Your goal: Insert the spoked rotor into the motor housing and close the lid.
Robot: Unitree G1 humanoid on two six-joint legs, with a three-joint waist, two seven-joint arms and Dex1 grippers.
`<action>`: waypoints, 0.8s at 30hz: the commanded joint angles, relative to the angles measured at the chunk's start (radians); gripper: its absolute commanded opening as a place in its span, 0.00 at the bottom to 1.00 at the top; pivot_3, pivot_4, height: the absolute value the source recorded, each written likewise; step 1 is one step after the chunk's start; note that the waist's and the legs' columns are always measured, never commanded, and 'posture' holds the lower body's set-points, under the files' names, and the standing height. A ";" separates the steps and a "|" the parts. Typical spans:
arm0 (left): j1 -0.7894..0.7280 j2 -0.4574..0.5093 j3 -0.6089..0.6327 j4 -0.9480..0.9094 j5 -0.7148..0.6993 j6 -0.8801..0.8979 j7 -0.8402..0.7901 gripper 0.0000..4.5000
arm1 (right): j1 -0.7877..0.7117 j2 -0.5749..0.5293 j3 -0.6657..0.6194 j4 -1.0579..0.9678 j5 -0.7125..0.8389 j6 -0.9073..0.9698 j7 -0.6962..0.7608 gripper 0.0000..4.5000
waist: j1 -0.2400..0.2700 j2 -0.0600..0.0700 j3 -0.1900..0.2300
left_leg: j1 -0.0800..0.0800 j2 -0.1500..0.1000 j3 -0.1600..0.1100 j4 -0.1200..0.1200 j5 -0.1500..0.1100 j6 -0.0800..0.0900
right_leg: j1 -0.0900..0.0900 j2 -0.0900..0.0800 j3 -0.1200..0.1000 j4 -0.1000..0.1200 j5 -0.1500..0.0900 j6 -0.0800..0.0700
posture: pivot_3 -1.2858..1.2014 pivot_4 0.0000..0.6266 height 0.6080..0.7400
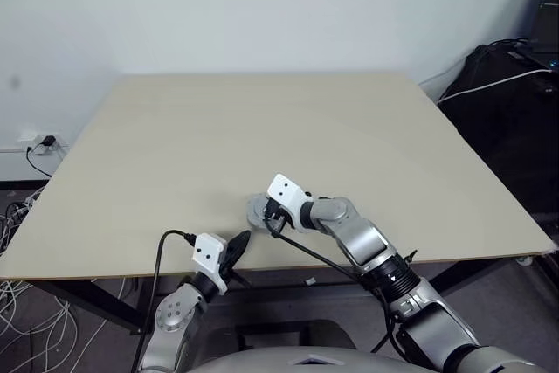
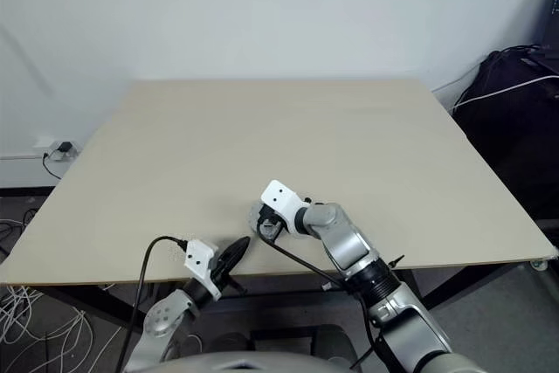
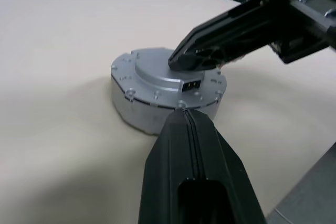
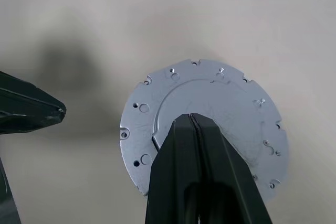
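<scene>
Grey round assembly sat on the tabletop [image 1: 175, 128] near its front edge, roughly centre. What showed was the lid [image 3: 157, 80]: flat grey disc with small holes round its rim and a raised round centre, sitting on top of a thick grey cylindrical body, so lid looked already on. Rotor and copper windings could not be seen from outside.

Right end effector [image 4: 192, 118] came in from the right, pointing down and to the left, fingers pressed together with nothing between them. Its tip rested on the lid's raised centre, seen in the left wrist view as a black finger [image 3: 210, 45] laid across the top face.

Left end effector [image 3: 181, 114] also had its fingers together, holding nothing. It pointed roughly level toward the assembly from the front left, tip just beside the side wall at the near edge; contact could not be told.

Wall socket with plug and loose cables [image 1: 39, 141] sat left of the tabletop.
</scene>
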 commanded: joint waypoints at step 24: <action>0.024 0.009 -0.006 -0.054 -0.001 0.001 -0.010 0.00 | -0.071 -0.046 -0.132 0.263 0.121 -0.441 0.228 0.75 | 0.001 0.002 0.002 | -0.005 0.000 0.001 -0.001 0.000 0.000 | 0.000 0.000 0.000 0.000 0.000 0.000 | 0.52 0.00 1.00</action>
